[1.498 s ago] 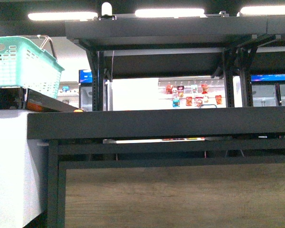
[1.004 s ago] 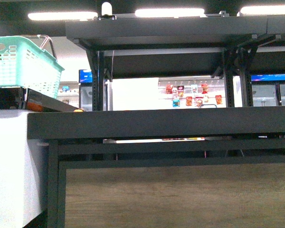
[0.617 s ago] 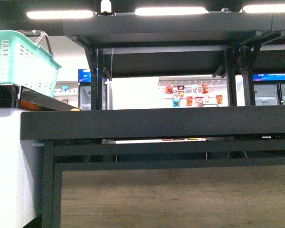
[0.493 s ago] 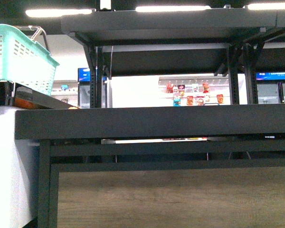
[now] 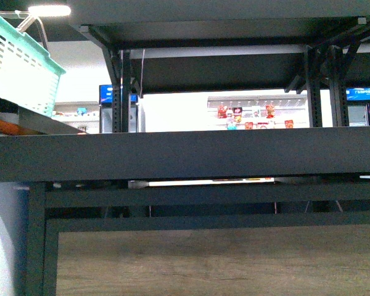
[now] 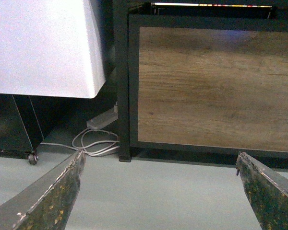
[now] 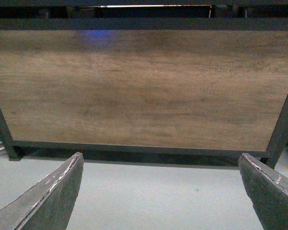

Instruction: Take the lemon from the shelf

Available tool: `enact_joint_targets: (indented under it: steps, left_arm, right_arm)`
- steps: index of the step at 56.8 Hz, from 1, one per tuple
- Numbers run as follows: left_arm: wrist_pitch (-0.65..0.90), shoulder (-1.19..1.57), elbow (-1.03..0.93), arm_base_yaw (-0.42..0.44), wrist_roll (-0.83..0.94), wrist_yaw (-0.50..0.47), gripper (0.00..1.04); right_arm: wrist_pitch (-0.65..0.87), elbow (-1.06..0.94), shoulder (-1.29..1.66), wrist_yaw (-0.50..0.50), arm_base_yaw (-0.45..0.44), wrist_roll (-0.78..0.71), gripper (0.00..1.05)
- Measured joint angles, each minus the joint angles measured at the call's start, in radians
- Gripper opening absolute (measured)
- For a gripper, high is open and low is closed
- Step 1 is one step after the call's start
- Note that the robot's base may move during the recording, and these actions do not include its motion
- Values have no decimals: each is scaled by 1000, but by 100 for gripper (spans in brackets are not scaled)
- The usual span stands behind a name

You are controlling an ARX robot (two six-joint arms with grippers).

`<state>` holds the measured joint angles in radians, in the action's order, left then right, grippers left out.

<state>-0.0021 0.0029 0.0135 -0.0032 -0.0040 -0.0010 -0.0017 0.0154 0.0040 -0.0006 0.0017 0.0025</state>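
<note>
Filling the front view from edge to edge, the shelf shows one thick dark deck across the middle of the frame and another along the top. Black uprights stand between the decks, and a wood-grain panel takes up the lower half. A teal basket juts in at the upper left. The lemon cannot be seen in any view. In the left wrist view, the left hand hangs low before the foot of the shelf, its two fingers spread wide with nothing between them. A white cabinet fills the upper left of that frame, and a white power strip with looped cable lies on the grey floor beside the shelf's corner leg. In the right wrist view, the right hand is likewise spread open and empty, facing the panel.
</note>
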Motion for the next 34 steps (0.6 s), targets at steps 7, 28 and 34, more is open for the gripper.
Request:
enact_joint_targets:
  steps: [7, 28, 34]
  left_arm:
    - [0, 0, 0, 0, 0, 1, 97]
    - [0, 0, 0, 0, 0, 1, 97]
    - [0, 0, 0, 0, 0, 1, 97]
  right_arm:
    - [0, 0, 0, 0, 0, 0, 97]
    - [0, 0, 0, 0, 0, 0, 97]
    - [0, 0, 0, 0, 0, 0, 97]
